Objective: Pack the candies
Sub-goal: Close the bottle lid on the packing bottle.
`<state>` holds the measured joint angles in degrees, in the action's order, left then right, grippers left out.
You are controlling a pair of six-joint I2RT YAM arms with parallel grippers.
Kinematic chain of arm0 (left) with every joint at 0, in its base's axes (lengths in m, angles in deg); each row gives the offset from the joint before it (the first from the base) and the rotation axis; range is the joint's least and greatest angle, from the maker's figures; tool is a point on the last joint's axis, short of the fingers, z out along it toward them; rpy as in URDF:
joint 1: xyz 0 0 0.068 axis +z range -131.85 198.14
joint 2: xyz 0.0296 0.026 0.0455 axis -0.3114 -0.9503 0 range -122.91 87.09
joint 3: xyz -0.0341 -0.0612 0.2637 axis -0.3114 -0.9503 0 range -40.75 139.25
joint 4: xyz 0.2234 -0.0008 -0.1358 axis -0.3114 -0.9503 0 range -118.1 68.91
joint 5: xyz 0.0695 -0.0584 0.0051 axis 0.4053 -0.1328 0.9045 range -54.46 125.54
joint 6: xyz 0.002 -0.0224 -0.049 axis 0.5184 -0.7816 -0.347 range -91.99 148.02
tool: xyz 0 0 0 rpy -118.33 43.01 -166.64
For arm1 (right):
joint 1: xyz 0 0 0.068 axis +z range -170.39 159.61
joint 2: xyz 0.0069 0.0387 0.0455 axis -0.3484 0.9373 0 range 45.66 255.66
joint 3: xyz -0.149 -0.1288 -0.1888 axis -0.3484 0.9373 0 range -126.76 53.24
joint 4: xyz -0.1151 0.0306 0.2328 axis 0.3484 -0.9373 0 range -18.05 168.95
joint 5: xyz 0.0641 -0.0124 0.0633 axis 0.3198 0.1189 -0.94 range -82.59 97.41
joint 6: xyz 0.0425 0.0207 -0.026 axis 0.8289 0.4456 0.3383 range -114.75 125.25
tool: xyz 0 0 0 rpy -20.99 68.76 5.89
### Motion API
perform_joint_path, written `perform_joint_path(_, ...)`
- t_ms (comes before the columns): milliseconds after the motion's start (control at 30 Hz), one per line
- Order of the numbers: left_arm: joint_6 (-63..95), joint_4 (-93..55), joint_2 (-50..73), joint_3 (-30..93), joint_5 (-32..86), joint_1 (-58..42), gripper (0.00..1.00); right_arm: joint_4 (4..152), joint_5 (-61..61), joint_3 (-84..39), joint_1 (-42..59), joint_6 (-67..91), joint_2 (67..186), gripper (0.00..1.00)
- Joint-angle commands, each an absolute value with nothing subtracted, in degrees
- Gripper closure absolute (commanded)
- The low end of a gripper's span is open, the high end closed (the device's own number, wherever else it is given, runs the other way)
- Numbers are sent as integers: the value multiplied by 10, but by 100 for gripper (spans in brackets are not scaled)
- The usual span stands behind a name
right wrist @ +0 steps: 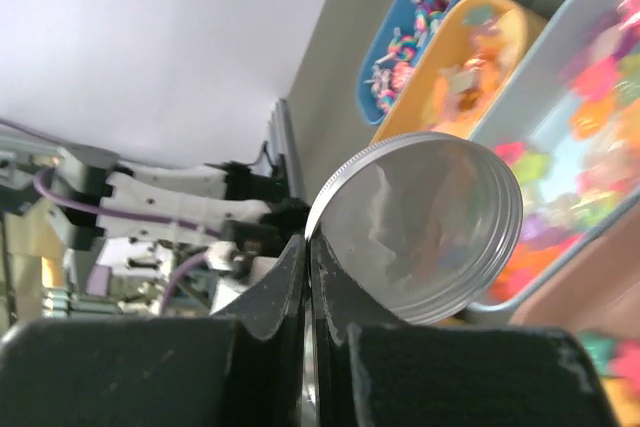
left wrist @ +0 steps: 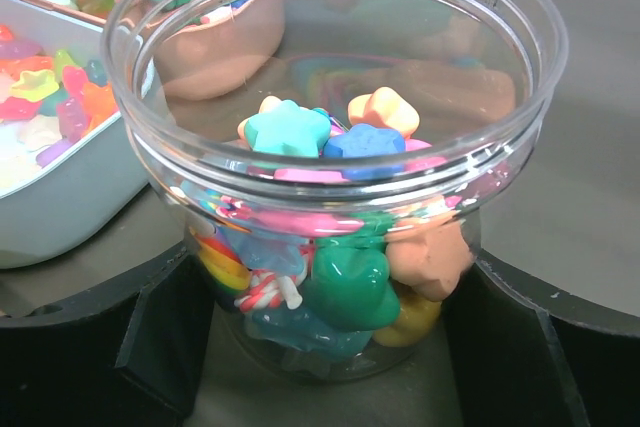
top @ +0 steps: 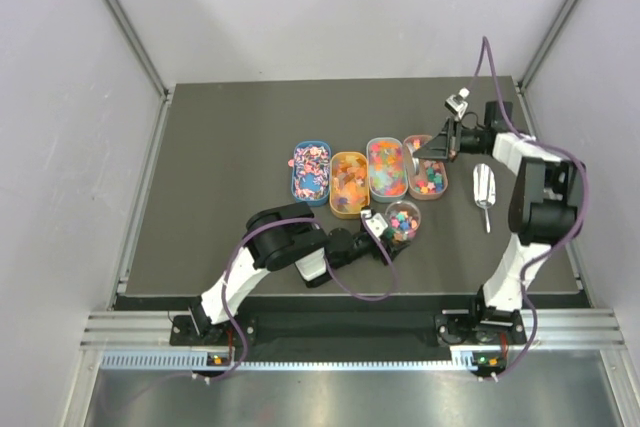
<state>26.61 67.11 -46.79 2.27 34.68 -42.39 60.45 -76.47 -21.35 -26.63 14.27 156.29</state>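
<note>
The candies lie in four oval trays: blue (top: 311, 171), orange (top: 349, 184), white (top: 387, 169) and peach (top: 428, 169). More candies (left wrist: 350, 282) fill the lower part of a clear round jar (top: 404, 219), which stands on the table just in front of the trays. My left gripper (left wrist: 335, 347) is closed on the jar (left wrist: 340, 147), one black finger (left wrist: 100, 347) against each side. Above the right-hand trays, my right gripper (right wrist: 308, 242) is shut on the rim of the silver lid (right wrist: 420, 227), holding it on edge in the air.
A silver metal scoop (top: 484, 187) lies on the dark table to the right of the trays. In the left wrist view the white tray (left wrist: 60, 187) and the peach tray (left wrist: 220, 57) sit close behind the jar. White walls enclose the table.
</note>
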Motion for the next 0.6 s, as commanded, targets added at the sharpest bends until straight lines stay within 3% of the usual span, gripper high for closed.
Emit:
perform_joint_path(0,263,542,-566,-25,428,-402,100,683,-856,-168,-264,219,1446,100)
perform_joint_path(567,258,538,-580,-3,404,-393,100,583,-856,44,-208,245,1246,100)
